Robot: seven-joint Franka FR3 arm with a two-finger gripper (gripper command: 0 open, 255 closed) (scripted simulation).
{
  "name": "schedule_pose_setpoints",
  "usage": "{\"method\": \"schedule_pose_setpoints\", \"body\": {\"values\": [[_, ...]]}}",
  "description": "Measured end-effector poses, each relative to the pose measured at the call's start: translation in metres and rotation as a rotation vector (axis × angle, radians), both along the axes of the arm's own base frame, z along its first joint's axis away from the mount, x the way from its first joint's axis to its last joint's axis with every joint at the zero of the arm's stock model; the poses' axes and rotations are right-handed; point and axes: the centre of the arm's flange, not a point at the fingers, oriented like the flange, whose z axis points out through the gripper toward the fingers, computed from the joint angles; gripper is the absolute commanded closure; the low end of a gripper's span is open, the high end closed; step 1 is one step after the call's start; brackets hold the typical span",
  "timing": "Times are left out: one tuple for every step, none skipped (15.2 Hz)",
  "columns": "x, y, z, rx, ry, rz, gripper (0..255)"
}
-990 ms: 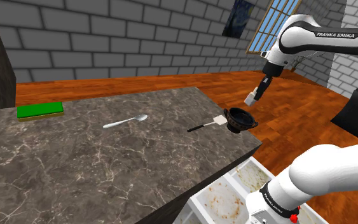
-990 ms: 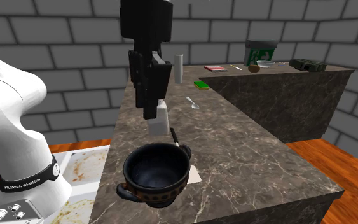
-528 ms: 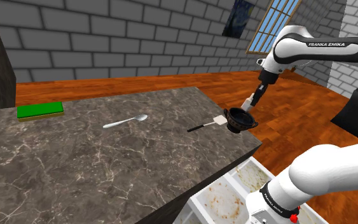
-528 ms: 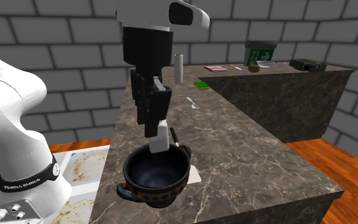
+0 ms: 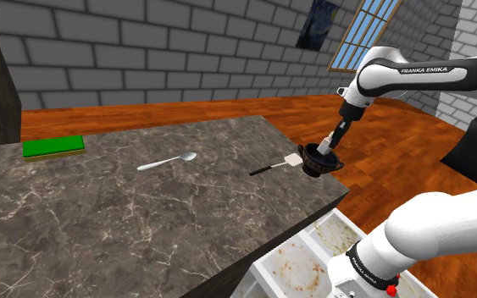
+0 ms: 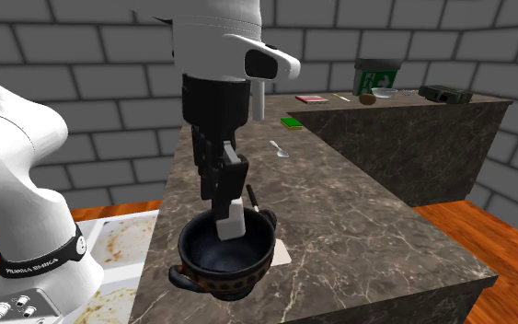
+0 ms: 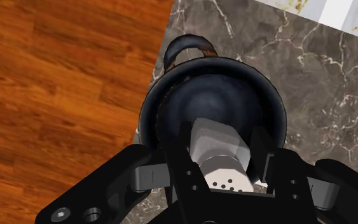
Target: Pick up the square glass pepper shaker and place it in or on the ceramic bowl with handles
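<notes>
Pepper shaker, clamped in the hand, hangs with its base inside the dark bowl at the counter's corner, centred for a clean release.

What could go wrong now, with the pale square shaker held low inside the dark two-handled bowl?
1. The black gripper is shut on the pale square shaker inside the dark two-handled bowl; released on that curved bottom, the shaker may topple.
2. The bowl sits at the dark marble counter's edge, over the wooden floor; a nudge to its rim as the gripper opens could shove it off.
</notes>
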Motion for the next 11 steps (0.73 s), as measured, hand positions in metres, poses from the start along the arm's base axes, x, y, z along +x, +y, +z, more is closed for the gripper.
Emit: {"method": "schedule_pose_setpoints", "body": {"values": [[0.0000, -0.0001, -0.0003, 0.000, 0.000, 0.000, 255], [0.0000, 0.0000, -0.0006, 0.000, 0.000, 0.000, 255], [0.0000, 0.0000, -0.0007, 0.000, 0.000, 0.000, 255], [0.0000, 0.0000, -0.0008, 0.000, 0.000, 0.000, 255], [0.0000, 0.0000, -0.0008, 0.000, 0.000, 0.000, 0], [0.0000, 0.0000, -0.0009, 0.000, 0.000, 0.000, 0], [0.0001, 0.0000, -0.0009, 0.000, 0.000, 0.000, 0], [0.0001, 0.0000, -0.0009, 0.000, 0.000, 0.000, 0], [0.0001, 0.0000, -0.0009, 0.000, 0.000, 0.000, 0], [0.0001, 0.0000, -0.0009, 0.000, 0.000, 0.000, 0], [0.0001, 0.0000, -0.0009, 0.000, 0.000, 0.000, 0]]}}
